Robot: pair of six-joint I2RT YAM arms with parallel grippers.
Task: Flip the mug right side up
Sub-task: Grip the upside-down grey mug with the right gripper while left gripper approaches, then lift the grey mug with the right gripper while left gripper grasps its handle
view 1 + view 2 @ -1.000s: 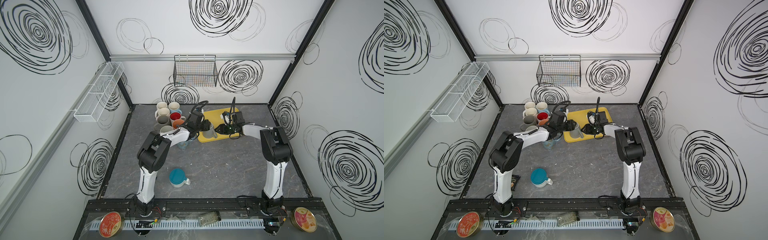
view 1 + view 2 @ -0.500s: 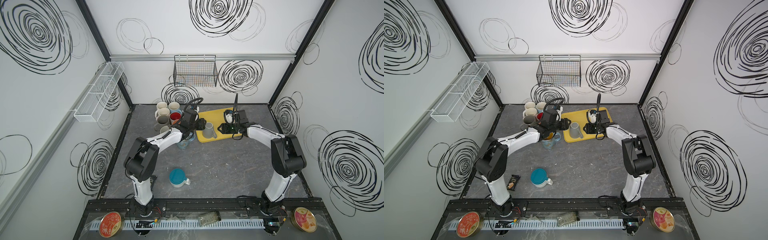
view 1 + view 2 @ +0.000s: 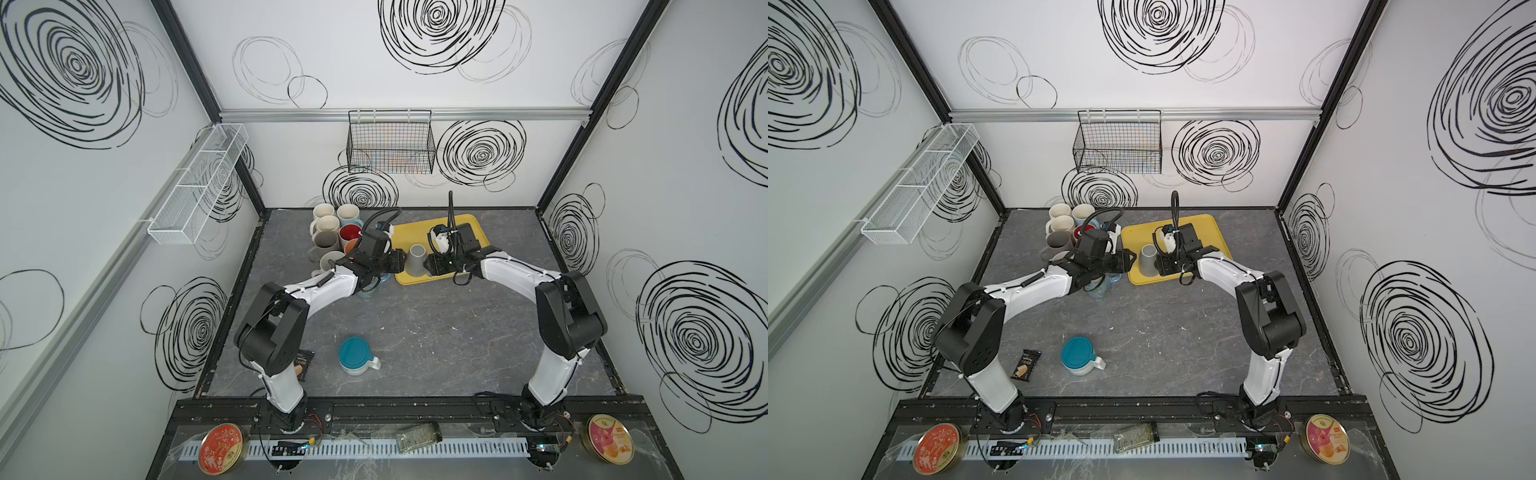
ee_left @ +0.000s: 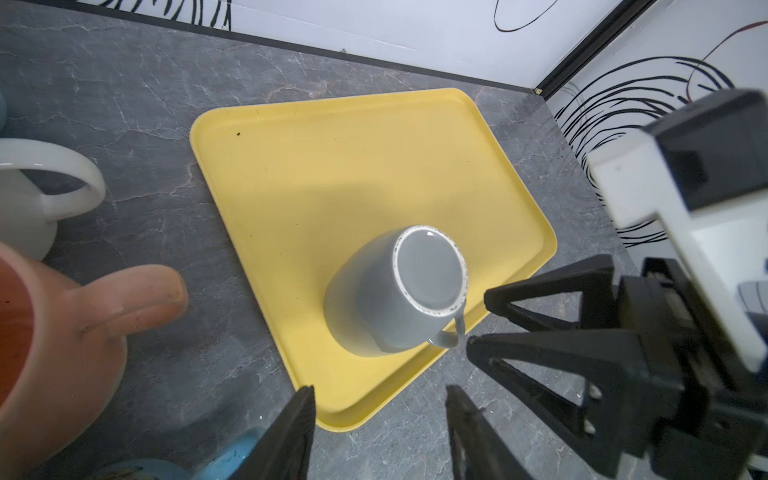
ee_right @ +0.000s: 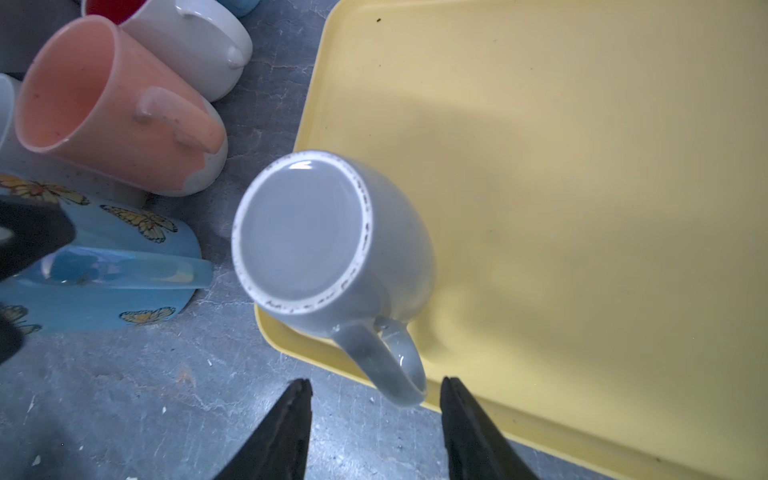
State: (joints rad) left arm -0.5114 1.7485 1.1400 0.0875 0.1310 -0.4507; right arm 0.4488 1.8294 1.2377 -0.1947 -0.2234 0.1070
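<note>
**Upside-down grey mug stands between two open grippers**

At the left, a cluster of upright mugs stands on the grey table. The left arm reaches in low from the front, bent at the elbow, its forearm angled toward the middle. The left gripper is empty with its jaws apart. It hangs over the table just outside the edge of the yellow tray and points at the mug from the mug's left.

The grey mug stands on the tray, close to its near left corner. Its mouth is down and its base is up, so its long axis is vertical. Its handle sticks out on the side away from the left gripper, toward the right one.

The right gripper also holds nothing. Its jaws are spread and the handle's outer end lies right at the gap between their tips. Whether they touch it cannot be told. The right arm mirrors the left, with the elbow bent and the forearm stretched low across the tray's near edge.

The right gripper looks nearer and better lined up, so the handle seems the likely place to grip the mug before turning it over.
</note>
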